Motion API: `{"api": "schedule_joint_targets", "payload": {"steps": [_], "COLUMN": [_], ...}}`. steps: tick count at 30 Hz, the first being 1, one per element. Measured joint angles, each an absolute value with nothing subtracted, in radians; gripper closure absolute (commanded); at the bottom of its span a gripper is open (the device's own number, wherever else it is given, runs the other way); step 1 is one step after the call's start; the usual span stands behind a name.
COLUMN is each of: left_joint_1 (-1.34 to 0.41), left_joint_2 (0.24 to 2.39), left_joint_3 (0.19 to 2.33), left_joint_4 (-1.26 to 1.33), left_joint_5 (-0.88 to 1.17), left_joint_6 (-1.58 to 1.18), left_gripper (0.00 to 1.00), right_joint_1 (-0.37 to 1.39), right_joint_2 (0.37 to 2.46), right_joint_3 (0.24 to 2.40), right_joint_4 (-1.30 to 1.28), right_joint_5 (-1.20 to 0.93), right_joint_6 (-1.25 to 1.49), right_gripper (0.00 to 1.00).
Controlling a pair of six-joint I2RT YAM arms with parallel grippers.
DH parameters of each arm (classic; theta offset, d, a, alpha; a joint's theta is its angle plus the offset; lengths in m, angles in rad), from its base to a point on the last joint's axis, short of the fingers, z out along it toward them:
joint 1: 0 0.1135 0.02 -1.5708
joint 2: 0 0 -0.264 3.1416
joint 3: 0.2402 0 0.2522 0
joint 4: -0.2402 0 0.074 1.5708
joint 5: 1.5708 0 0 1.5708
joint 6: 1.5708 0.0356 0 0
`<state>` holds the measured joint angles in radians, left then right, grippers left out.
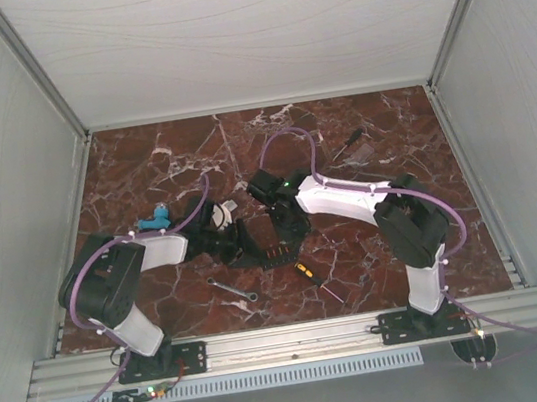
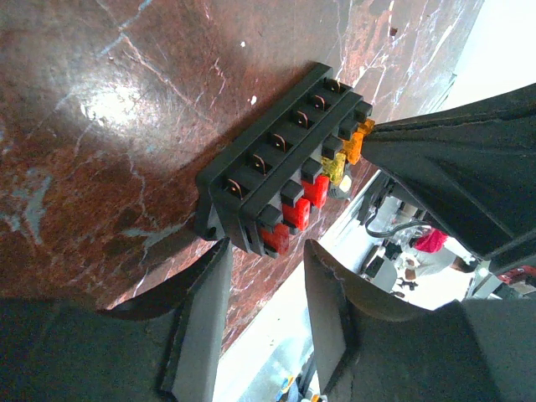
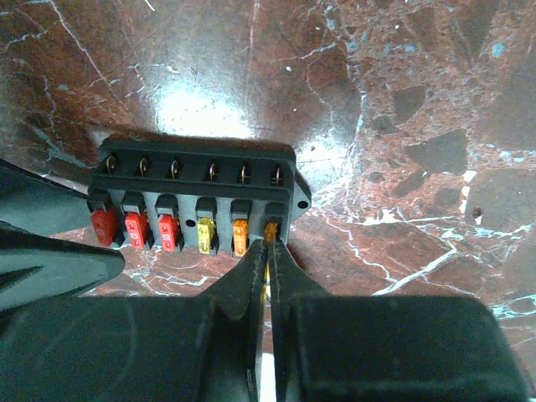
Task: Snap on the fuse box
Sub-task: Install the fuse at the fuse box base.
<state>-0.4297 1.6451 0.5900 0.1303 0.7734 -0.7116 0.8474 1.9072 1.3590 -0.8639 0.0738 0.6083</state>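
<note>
The fuse box, a black block, lies uncovered on the marble with a row of red, yellow and orange fuses. My right gripper is shut on the orange fuse in the slot at the row's right end. From the opposite side, my left gripper stands open, its fingertips just short of the near end of the fuse box, with nothing between the pads. From above, the two grippers meet over the fuse box at the table's middle. I cannot pick out its cover.
A silver wrench and a yellow-and-black screwdriver lie near the front edge. A blue object sits behind the left arm. Small dark items rest at the back right. White walls enclose three sides.
</note>
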Motion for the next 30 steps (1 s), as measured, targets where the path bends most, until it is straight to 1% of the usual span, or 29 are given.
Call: {"api": "schedule_joint_targets", "payload": {"steps": [7, 8, 9, 11, 12, 17, 21, 25, 30], "left_joint_1": [-0.43, -0.43, -0.43, -0.43, -0.43, -0.43, -0.424, -0.406, -0.343], "left_joint_2": [1.645, 1.644, 1.643, 1.634, 1.625, 1.539, 1.444, 1.351, 1.254], "left_joint_3": [0.59, 0.59, 0.59, 0.591, 0.591, 0.595, 0.609, 0.614, 0.617], "left_joint_4": [0.128, 0.126, 0.123, 0.113, 0.106, 0.07, 0.027, -0.036, -0.13], "left_joint_5": [0.77, 0.769, 0.766, 0.756, 0.75, 0.706, 0.643, 0.573, 0.478], "left_joint_6": [-0.711, -0.711, -0.711, -0.71, -0.709, -0.702, -0.688, -0.673, -0.647], "left_gripper": [0.6, 0.59, 0.58, 0.54, 0.51, 0.38, 0.31, 0.23, 0.16], "right_joint_1": [0.854, 0.857, 0.859, 0.863, 0.865, 0.882, 0.918, 0.952, 0.971], "right_joint_2": [1.875, 1.86, 1.848, 1.826, 1.815, 1.725, 1.673, 1.676, 1.72], "right_joint_3": [1.351, 1.342, 1.331, 1.311, 1.303, 1.269, 1.247, 1.196, 1.154], "right_joint_4": [-0.846, -0.833, -0.82, -0.797, -0.787, -0.748, -0.702, -0.663, -0.625], "right_joint_5": [0.085, 0.089, 0.091, 0.092, 0.091, 0.073, 0.046, 0.019, -0.018], "right_joint_6": [0.586, 0.578, 0.565, 0.543, 0.535, 0.501, 0.495, 0.499, 0.51], "right_gripper": [1.0, 0.98, 0.93, 0.87, 0.87, 0.87, 0.87, 0.87, 0.87]}}
